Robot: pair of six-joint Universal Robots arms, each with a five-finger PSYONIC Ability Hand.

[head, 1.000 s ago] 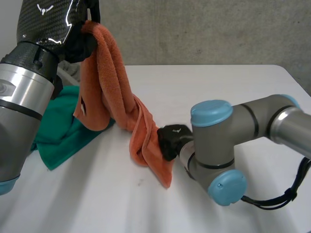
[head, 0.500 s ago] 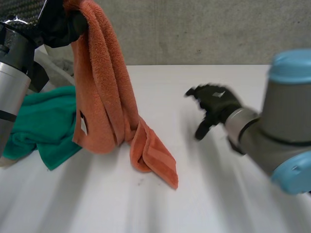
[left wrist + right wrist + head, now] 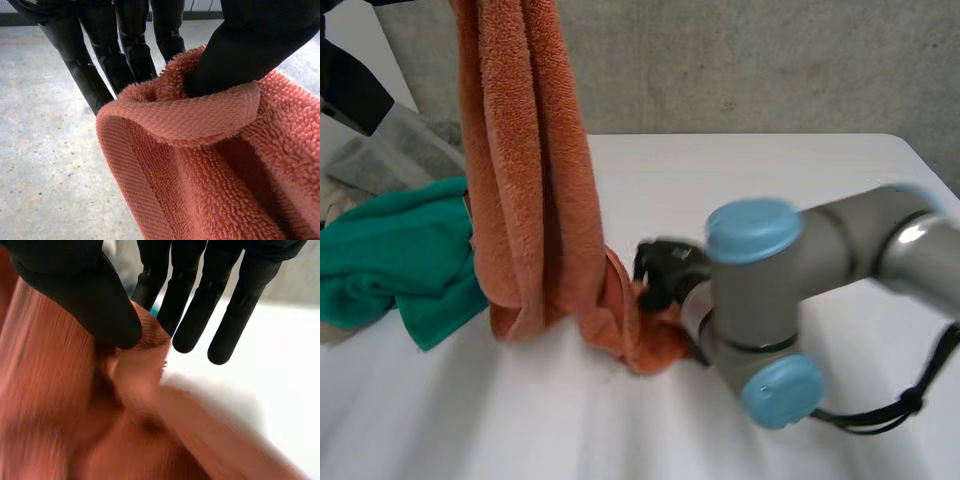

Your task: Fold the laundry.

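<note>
An orange towel (image 3: 525, 170) hangs in long folds from above, and its lower end rests bunched on the white table (image 3: 740, 170). In the left wrist view my left hand (image 3: 250, 45) pinches a folded top edge of the orange towel (image 3: 200, 165) between thumb and fingers (image 3: 130, 55). My right hand (image 3: 660, 272) is at the towel's lower end on the table. In the right wrist view my right hand (image 3: 85, 295) presses its thumb on an edge of the orange towel (image 3: 65, 405), against a finger behind it; the other fingers (image 3: 235, 310) stand straight beside it.
A green cloth (image 3: 400, 255) lies crumpled at the table's left, with a grey cloth (image 3: 395, 155) behind it. My right arm (image 3: 790, 290) reaches across the front right of the table. A concrete wall (image 3: 750, 60) stands behind the table.
My left arm lifted the towel's top higher, out of the head view. My right hand let go, swung away open, then came back and closed on the towel's lower end.
</note>
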